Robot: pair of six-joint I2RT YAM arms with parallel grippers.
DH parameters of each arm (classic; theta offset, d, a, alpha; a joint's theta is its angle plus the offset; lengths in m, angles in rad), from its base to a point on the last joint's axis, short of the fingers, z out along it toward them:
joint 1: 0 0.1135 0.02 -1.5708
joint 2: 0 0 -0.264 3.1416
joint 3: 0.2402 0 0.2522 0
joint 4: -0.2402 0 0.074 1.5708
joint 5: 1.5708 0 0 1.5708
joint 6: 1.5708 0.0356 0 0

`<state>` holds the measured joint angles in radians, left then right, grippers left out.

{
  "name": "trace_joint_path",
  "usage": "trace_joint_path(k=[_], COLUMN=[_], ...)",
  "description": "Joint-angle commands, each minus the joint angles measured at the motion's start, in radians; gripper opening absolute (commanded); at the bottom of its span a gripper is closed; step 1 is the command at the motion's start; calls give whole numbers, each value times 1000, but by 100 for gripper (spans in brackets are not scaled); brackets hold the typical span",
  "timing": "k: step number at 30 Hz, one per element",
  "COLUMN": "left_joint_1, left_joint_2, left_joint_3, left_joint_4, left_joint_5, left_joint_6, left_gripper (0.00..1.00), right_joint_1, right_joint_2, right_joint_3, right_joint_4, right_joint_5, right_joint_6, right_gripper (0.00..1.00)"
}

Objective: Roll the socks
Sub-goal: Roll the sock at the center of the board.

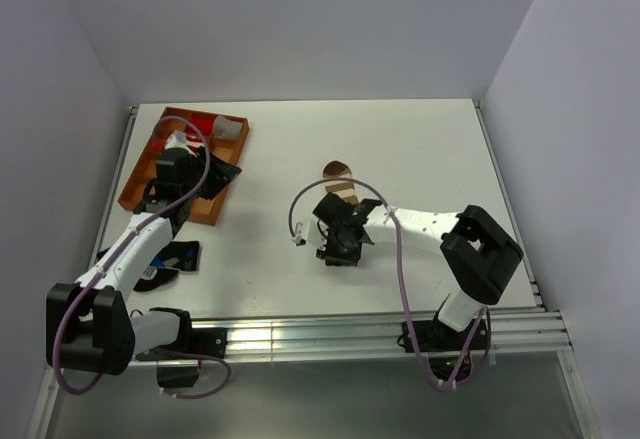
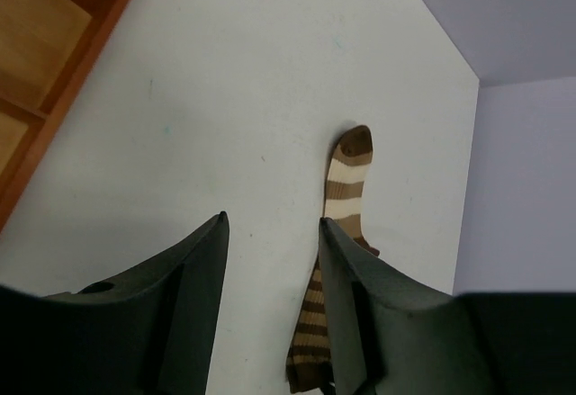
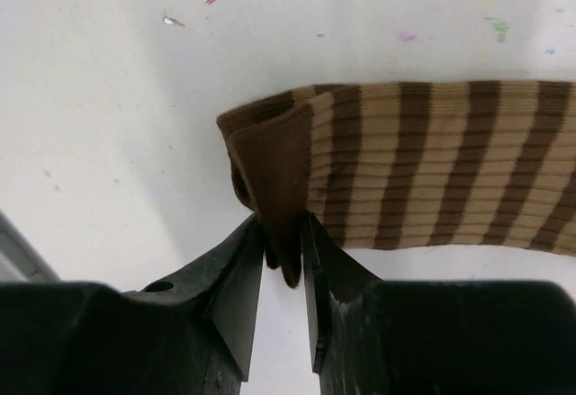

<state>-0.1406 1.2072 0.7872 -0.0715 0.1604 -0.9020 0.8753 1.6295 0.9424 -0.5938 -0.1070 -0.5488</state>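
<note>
The brown-and-tan sock [image 3: 432, 161] is found flat at the middle of the table [image 1: 430, 149], its folded cuff between the still-closing jaws of the right gripper [image 3: 283, 233]. The left gripper [image 2: 270, 224] is held partly open and empty at the edge of the tray [image 1: 146, 149], in which the red-and-white sock [image 1: 207, 123] is lying.

Bright, even light from above, shadows soft; glare streaks the near metal rail [image 1: 260, 336]; focus not crisp in every view.
</note>
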Motion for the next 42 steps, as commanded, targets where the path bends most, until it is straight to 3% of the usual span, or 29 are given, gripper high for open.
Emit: trace_joint_path(k=[1,11,16,25,30,42], left_joint_1=[-50,-160,-259,-428,-539,-625], left_joint_2=[-17,-104,-54,143,244,390], left_joint_3=[-43,-319,-342,-264,-229,-187], left_joint_4=[140,545,689,792,799,808], left_joint_5=[19,83,109,166,142,252], left_joint_6=[26,20,95,241,333,394], left_gripper=[49,29,25,21,27,42], right_joint_1=[-74,-274,-358,-420,-420,-421], right_joint_2=[9,280,389,401,426,432], right_joint_3=[104,383,446,434,453,443], right_joint_4=[-99,-449,-501,-468,-463,-439], right_joint_5=[-189,-500,-537,-551,-543,-505], right_joint_6=[-28,-118,-83,0,21,44], right_gripper=[31,30,28,26,26,26])
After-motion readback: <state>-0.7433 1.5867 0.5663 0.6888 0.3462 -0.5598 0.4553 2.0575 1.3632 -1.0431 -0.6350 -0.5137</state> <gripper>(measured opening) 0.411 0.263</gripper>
